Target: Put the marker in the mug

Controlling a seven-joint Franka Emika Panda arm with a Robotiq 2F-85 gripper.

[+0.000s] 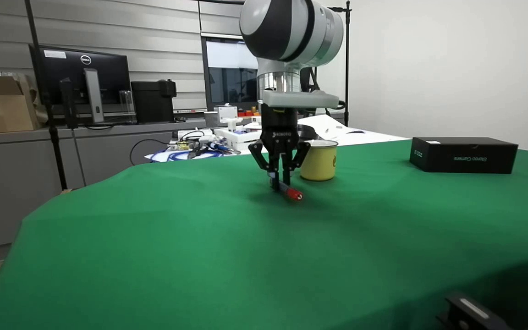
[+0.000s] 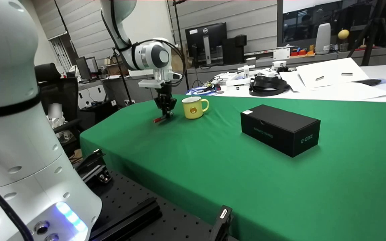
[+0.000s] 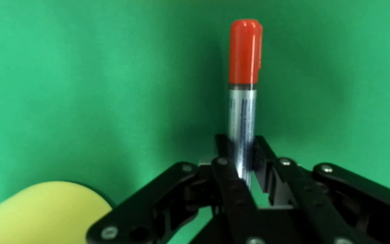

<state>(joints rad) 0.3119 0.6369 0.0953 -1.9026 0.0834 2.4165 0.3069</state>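
Marker (image 3: 243,105), held by gripper (image 3: 240,145), jaws closed on its barrel: best lifted straight, higher than mug (image 3: 47,217) at eight o'clock in wrist view, before sideways travel.

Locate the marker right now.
The marker is in the gripper, right of centre in the wrist view, with the yellow mug at lower left; both exterior views show the marker left of the mug.

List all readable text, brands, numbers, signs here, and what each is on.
"ZED 2": end face of the black box, upside down.
"Stereo Camera": long side of the same box, upside down.
"DELL": back of the monitor.
"ROBOTIQ": gripper, small and soft.
Too small or blurred to read: print on the marker; anything on the monitor's white label or the box's white sticker.
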